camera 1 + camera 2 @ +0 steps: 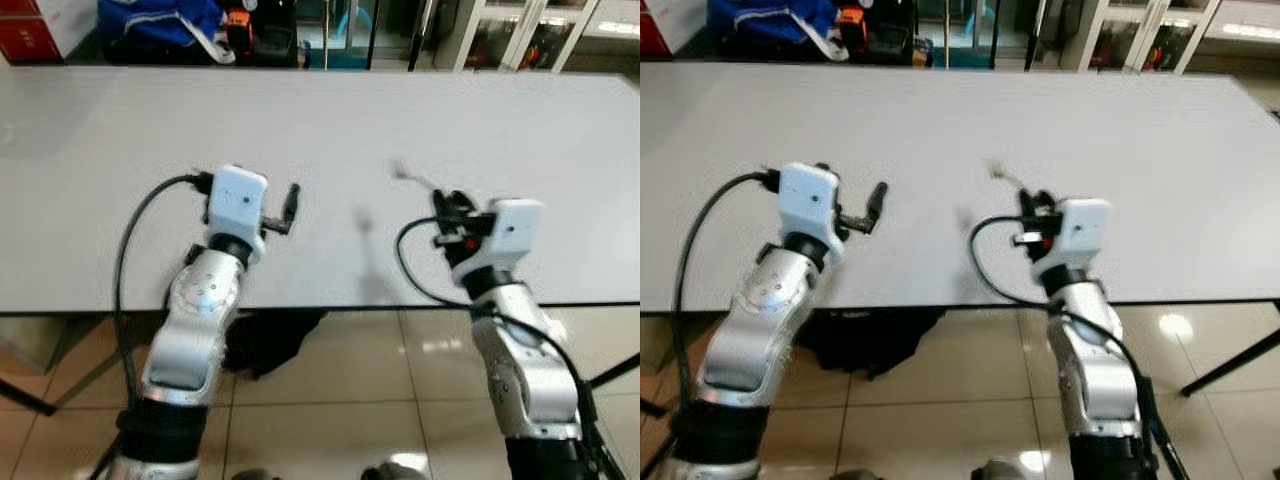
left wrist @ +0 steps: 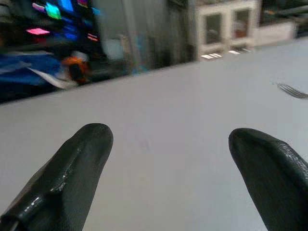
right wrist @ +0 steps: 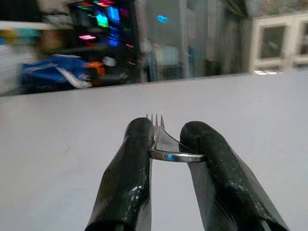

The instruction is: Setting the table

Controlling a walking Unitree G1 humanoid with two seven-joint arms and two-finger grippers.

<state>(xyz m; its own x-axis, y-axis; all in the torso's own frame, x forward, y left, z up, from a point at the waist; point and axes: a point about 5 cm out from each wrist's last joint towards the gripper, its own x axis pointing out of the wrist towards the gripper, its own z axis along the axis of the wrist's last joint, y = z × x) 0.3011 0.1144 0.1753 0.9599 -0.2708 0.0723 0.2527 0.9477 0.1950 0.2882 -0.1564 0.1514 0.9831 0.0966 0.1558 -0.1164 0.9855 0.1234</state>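
A silver fork (image 3: pixel 161 144) is clamped between the two black fingers of my right gripper (image 1: pixel 450 215), its tines (image 1: pixel 400 170) pointing away over the white table (image 1: pixel 330 120). The fork's tip (image 2: pixel 291 90) also shows at the edge of the left wrist view. My right gripper hovers over the near right part of the table, shut on the fork's handle. My left gripper (image 1: pixel 290 208) hangs over the near left part of the table, open, with nothing between its fingers (image 2: pixel 82 163).
The table's near edge (image 1: pixel 330 305) runs just under both wrists. A blue bag (image 1: pixel 160 25) and dark furniture stand beyond the far edge, with glass cabinets (image 1: pixel 520 35) at the back right. A dark cloth (image 1: pixel 270 340) lies on the tiled floor under the table.
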